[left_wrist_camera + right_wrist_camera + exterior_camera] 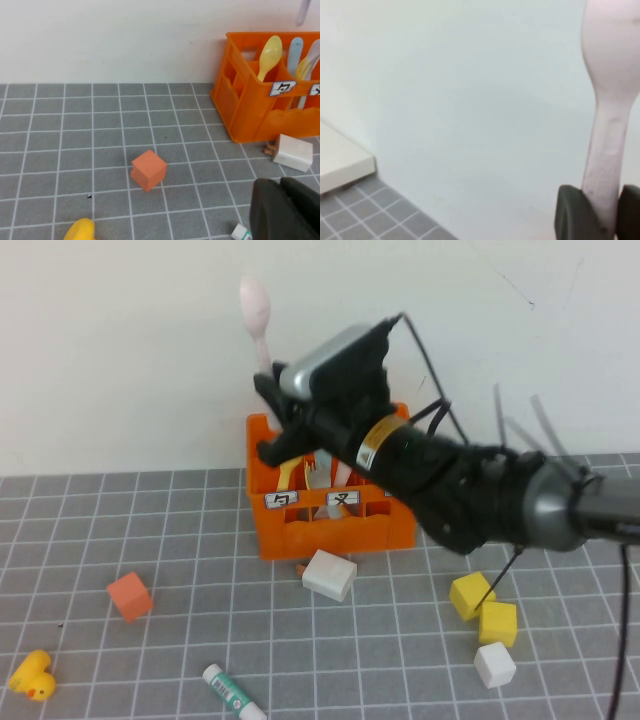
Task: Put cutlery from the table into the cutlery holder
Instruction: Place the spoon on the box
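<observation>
My right gripper (268, 390) is shut on the handle of the pale pink spoon (255, 305) and holds it upright, bowl up, above the back left of the orange cutlery holder (330, 525). In the right wrist view the spoon (612, 75) stands between the two dark fingers of the right gripper (602, 210). The holder (250, 115) contains a yellow piece (270, 52), a yellow fork (302, 67) and pale grey handles. My left gripper (280, 184) is shut and empty, high over the grey tiled table (100, 150), out of the high view.
A white block (329, 574) lies just in front of the holder. An orange cube (130, 595), a yellow duck (33, 675) and a white-and-green tube (232, 695) lie front left. Two yellow cubes (484, 608) and a white cube (494, 664) lie front right.
</observation>
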Robot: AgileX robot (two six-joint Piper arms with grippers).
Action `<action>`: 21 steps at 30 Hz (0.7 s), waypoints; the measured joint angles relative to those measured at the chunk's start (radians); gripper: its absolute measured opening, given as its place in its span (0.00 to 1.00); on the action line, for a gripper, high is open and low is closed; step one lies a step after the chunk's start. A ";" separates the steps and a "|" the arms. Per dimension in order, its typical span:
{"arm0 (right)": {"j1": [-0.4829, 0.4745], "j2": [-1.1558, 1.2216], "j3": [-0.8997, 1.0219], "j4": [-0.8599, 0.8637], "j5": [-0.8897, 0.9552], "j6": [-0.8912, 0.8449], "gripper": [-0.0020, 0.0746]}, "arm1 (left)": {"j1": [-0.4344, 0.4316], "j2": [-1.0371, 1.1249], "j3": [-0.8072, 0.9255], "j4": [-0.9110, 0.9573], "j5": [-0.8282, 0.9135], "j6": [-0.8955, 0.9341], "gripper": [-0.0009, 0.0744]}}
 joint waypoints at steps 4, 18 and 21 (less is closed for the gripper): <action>0.000 0.067 0.000 -0.018 -0.059 0.010 0.23 | 0.000 0.000 0.008 0.004 -0.007 0.000 0.01; 0.000 0.185 0.000 -0.037 -0.155 0.007 0.23 | 0.000 0.000 0.008 0.021 -0.018 0.000 0.01; 0.000 0.194 0.000 -0.037 -0.167 0.007 0.25 | 0.000 0.000 0.008 0.022 -0.018 -0.002 0.01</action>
